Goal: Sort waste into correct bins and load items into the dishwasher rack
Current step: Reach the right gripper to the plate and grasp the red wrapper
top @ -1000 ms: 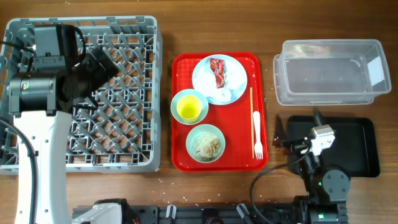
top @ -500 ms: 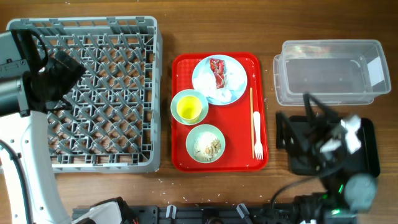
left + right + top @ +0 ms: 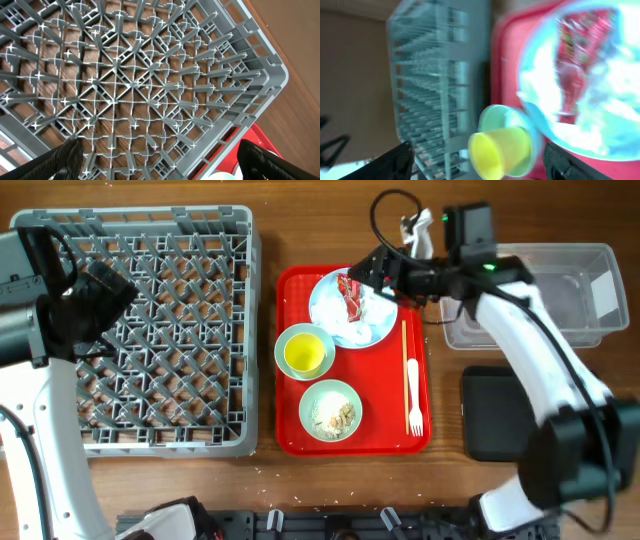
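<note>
**A:** Overhead first. Where is your right gripper?
**B:** Your right gripper (image 3: 378, 273) hangs over the far edge of the plate (image 3: 382, 315). The wrapper (image 3: 350, 296) is just beside its tips, and the napkin (image 3: 358, 332) lies beyond that. From this view you cannot tell how far it is spread. The tub (image 3: 570, 295) lies back along its arm, and the black tray (image 3: 500, 415) is well apart.
**A:** And the left?
**B:** Your left gripper (image 3: 95, 292) sits above the rack (image 3: 170, 220), near the rack's left side. The red tray (image 3: 290, 380) is well off to its right.
**A:** Left wrist view?
**B:** The fingers (image 3: 62, 157) are spread wide with nothing between them. The rack (image 3: 140, 85) is directly beneath. A corner of the red tray (image 3: 260, 135) shows by the right finger.
**A:** Right wrist view?
**B:** It is blurred. The fingers (image 3: 395, 160) are spread wide and hold nothing. The cup (image 3: 500, 150) sits in a bowl (image 3: 507, 117) below the gap. The plate (image 3: 615, 100) and wrapper (image 3: 575, 65) are ahead on the right, and the rack (image 3: 440, 85) is ahead on the left.
</note>
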Robot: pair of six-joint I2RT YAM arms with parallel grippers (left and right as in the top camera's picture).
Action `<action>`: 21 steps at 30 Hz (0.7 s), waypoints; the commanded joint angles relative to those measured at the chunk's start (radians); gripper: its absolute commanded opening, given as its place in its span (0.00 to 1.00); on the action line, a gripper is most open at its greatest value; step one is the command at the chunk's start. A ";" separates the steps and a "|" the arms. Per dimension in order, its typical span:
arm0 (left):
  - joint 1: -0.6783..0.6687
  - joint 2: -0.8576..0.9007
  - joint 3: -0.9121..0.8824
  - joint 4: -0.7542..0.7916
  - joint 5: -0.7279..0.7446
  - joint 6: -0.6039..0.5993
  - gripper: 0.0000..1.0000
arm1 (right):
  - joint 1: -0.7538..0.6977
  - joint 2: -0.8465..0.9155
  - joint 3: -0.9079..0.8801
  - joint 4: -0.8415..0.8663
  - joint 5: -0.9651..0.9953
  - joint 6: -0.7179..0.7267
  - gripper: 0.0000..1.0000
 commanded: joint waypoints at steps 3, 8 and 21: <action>0.006 0.000 0.002 0.003 0.004 -0.010 1.00 | 0.080 0.118 0.010 -0.016 0.346 0.124 0.81; 0.006 0.000 0.002 0.003 0.005 -0.010 1.00 | 0.133 0.161 0.007 0.002 0.510 0.245 0.64; 0.006 0.000 0.002 0.003 0.004 -0.010 1.00 | 0.158 0.214 -0.010 0.032 0.527 0.274 0.41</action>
